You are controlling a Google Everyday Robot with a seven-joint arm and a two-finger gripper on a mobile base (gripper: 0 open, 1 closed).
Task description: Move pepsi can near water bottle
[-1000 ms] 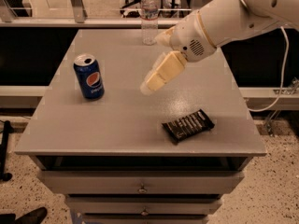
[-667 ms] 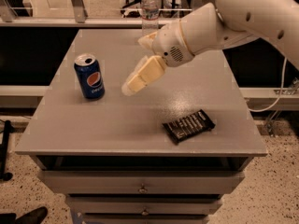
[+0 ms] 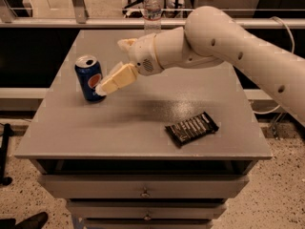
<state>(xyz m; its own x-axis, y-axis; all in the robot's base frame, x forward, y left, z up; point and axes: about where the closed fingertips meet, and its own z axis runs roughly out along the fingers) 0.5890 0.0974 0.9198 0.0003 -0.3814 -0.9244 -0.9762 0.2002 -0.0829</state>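
Observation:
The pepsi can (image 3: 88, 78), blue with a round logo and a silver top, stands upright on the left part of the grey table (image 3: 143, 113). The water bottle (image 3: 152, 9), clear with a white cap, stands at the table's far edge, behind the arm. My gripper (image 3: 111, 67) is just right of the can, open, with nothing in it. Its lower finger (image 3: 116, 80) reaches down to the can's right side; the upper finger (image 3: 126, 43) sits higher and farther back. I cannot tell whether the lower finger touches the can.
A flat dark snack wrapper (image 3: 191, 128) lies on the right front of the table. My white arm (image 3: 228, 46) comes in from the right above the table's back half. Drawers (image 3: 143, 192) sit below the tabletop. A rail runs behind the table.
My gripper has moved left and down across the table, from the middle to right beside the can. The can, the bottle and the wrapper have not moved.

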